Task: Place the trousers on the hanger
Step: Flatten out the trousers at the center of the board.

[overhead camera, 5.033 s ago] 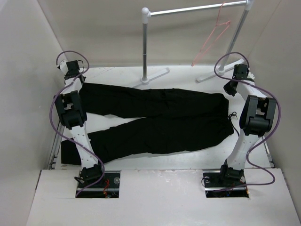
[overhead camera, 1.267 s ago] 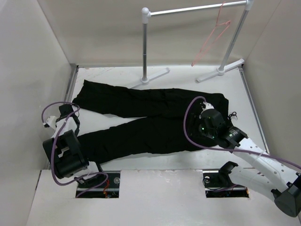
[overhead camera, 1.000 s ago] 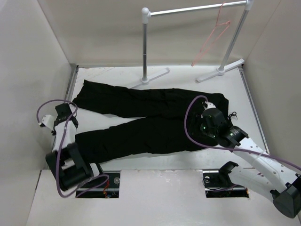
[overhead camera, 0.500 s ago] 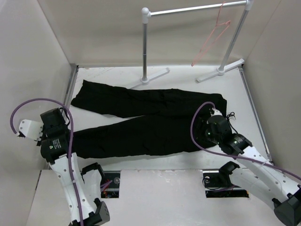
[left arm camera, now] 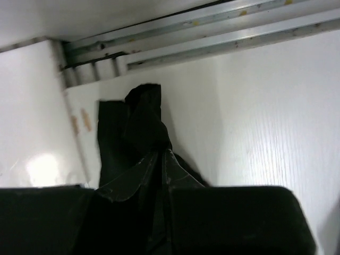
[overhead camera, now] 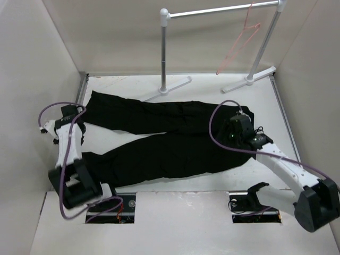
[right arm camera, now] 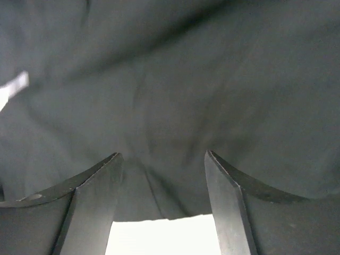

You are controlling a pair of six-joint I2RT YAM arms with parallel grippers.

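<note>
Top external view puts the trousers (overhead camera: 170, 133) flat on the bench (overhead camera: 212, 87), both legs running out to the left and the waist at the right, while the hanger (overhead camera: 239, 45) hangs by its hook from the rail (overhead camera: 218, 10) at the far right, bare and well apart from the cloth. So I judge the task to be at its very start: nothing is draped over or threaded through the hanger yet, and the whole garment rests on the bench. My left end effector (left arm camera: 161, 155) is at the leg end, its jaws pressed together, and in the left wrist view a dark fold of trouser fabric seems to run straight out from between the tips (dark cloth against dark fingers, so I read this as a pinch rather than state it flatly). My right end effector (right arm camera: 161, 155) hovers low over the waist end with its jaws spread apart, black fabric filling the view beyond them and nothing clamped between. What is left, as I see it, is nearly everything: securing the waist end, lifting the trousers off the bench, carrying them to the hanger and laying them over its bar.
</note>
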